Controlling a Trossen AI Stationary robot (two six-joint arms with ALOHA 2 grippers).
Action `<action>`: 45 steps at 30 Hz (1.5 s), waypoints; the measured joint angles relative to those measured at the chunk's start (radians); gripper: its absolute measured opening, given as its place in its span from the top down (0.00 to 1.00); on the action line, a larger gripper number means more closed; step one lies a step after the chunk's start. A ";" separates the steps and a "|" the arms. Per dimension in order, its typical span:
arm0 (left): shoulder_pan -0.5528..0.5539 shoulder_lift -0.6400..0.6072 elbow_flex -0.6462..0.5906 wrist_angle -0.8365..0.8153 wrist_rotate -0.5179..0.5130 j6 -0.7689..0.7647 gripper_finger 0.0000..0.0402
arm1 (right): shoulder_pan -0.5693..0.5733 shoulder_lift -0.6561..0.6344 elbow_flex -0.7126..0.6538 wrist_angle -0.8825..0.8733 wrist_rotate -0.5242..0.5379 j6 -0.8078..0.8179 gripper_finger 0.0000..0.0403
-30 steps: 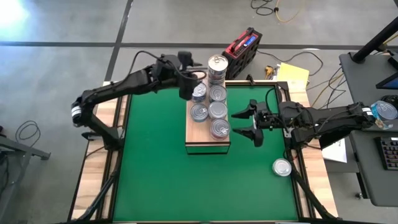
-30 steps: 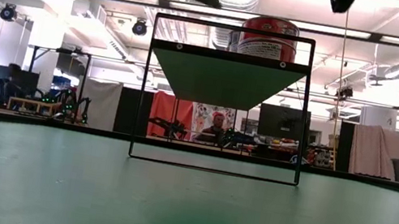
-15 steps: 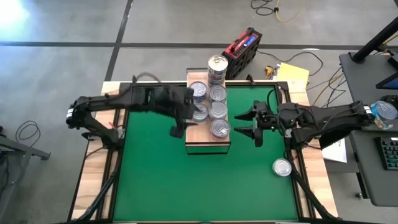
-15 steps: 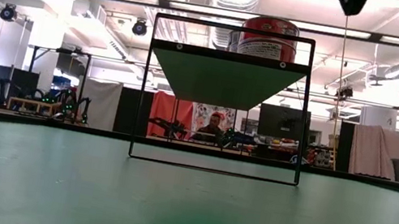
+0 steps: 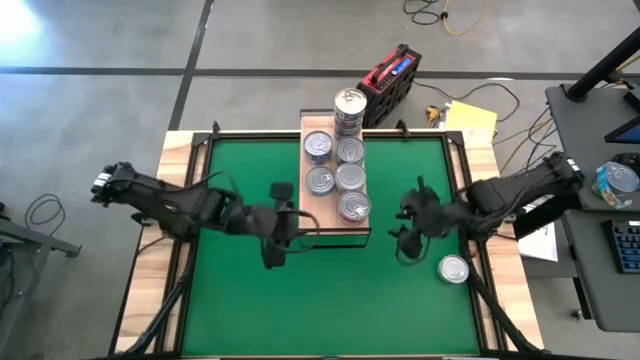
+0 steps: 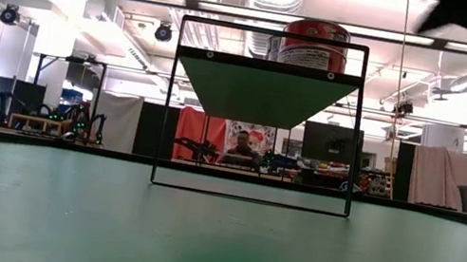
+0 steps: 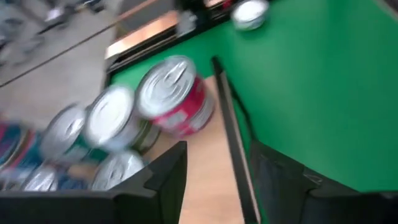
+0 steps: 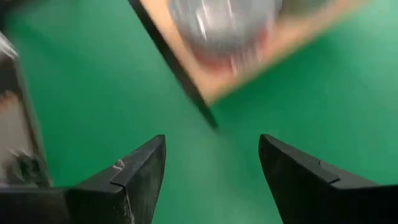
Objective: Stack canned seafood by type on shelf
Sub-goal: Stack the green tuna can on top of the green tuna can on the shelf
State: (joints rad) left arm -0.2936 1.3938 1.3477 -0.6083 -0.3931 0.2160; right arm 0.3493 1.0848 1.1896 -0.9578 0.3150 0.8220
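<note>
The shelf, a light-wood board on a dark frame, stands on the green mat at its far middle. Several silver-lidded cans sit on it in two rows, with a stack at its far end. The low view shows the red-labelled can at the shelf's near end. One more can lies on the mat at the near right. My left gripper hovers open just left of the shelf's near end, with nothing between its fingers. My right gripper hovers open right of the shelf, tipped down toward the mat, short of the lone can.
A red and black box and yellow papers lie beyond the table's far edge. The mat spreads bare green on the near half. People sit in the room behind.
My left gripper has drawn away from the can at the shelf's far left. It has swept along the shelf's left side toward the near edge, sinking a little and rolling. That can stays on the shelf. My right gripper has tipped downward and shifted slightly toward the near edge.
</note>
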 joint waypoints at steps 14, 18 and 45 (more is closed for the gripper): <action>-0.171 -0.260 -0.293 0.191 -0.436 -0.272 0.62 | 0.306 0.118 -0.002 -0.341 -0.285 0.703 0.42; -0.171 -0.283 -0.295 0.208 -0.436 -0.297 0.62 | 0.376 0.128 -0.067 -0.340 -0.308 0.854 0.43; -0.171 -0.283 -0.295 0.169 -0.435 -0.269 0.62 | 0.452 0.327 -0.315 -0.181 -0.420 1.044 0.98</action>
State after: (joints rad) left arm -0.4644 1.1103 1.0523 -0.4397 -0.8284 -0.0531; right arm 0.8017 1.4121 0.8742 -1.1393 -0.1051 1.8663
